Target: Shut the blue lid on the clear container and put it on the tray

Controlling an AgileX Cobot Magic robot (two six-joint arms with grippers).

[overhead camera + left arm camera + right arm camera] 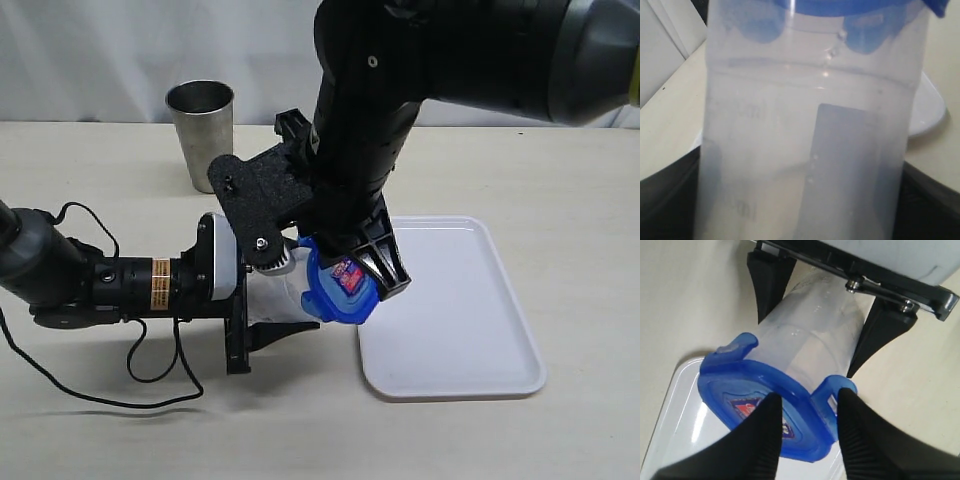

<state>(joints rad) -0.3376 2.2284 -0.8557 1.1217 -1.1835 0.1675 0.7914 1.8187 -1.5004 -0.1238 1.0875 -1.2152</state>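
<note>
My left gripper is shut on the clear container, holding it on its side low over the table with the mouth towards the tray. The blue lid sits on that mouth, over the tray's left rim. In the right wrist view the lid has a clip tab sticking out. My right gripper comes down from above and is closing on the lid's rim, one finger on the stickered top and the other outside the tab. The left wrist view is filled by the container, with the lid at its far end.
A grey steel tumbler stands upright at the back left. The left arm's black cable trails over the table in front. The white tray lies under the lid end; its rim shows behind the container.
</note>
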